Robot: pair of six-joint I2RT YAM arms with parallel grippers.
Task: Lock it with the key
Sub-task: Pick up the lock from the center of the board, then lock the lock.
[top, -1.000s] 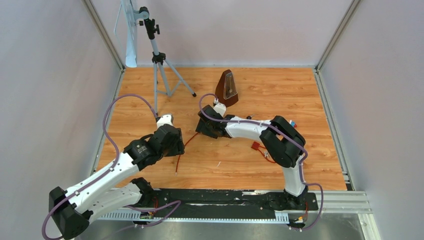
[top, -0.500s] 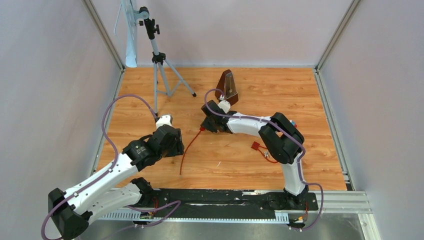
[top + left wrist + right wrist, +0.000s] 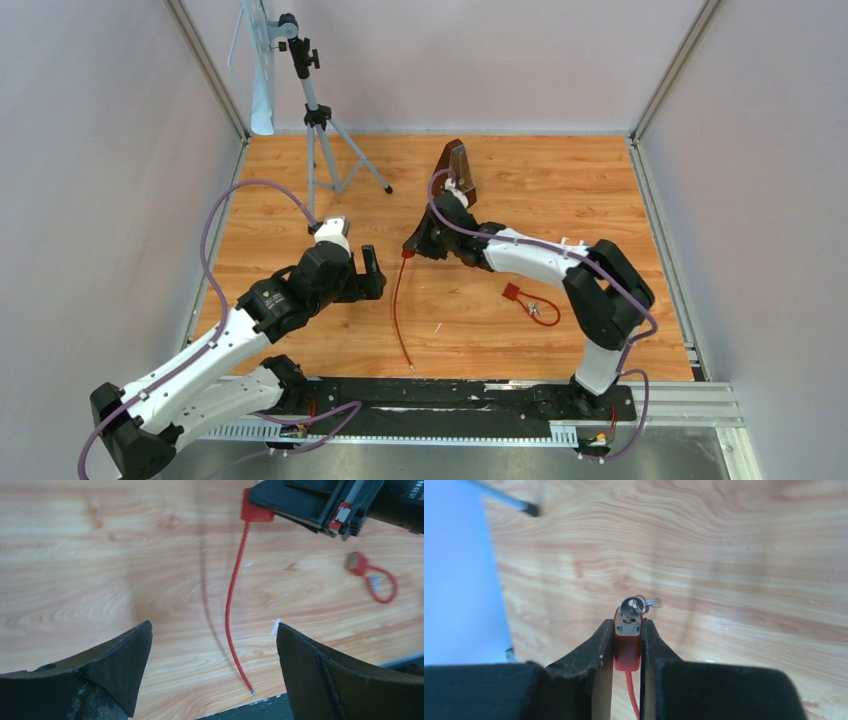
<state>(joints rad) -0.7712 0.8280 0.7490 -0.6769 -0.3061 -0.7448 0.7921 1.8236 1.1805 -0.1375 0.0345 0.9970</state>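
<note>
While the right gripper (image 3: 417, 244) sits clamped on the body of a red cable lock (image 3: 627, 647), the left gripper (image 3: 214, 632) hovers just beside it, jaws wide apart, holding nothing. I count two red locks over the wooden table (image 3: 600, 180): the held one, its long cable (image 3: 398, 310) trailing toward the near edge, and a second lock (image 3: 530, 300) curled in a small loop, lying well apart to the right. One tripod (image 3: 320, 120) and one brown pyramid-shaped object (image 3: 458, 170) stand at the back. Only the right wrist view shows a silver ring (image 3: 634, 604), seemingly the key's, at the held lock's head. The left wrist view picks out the cable's metal-tipped free end (image 3: 252, 692).
</note>
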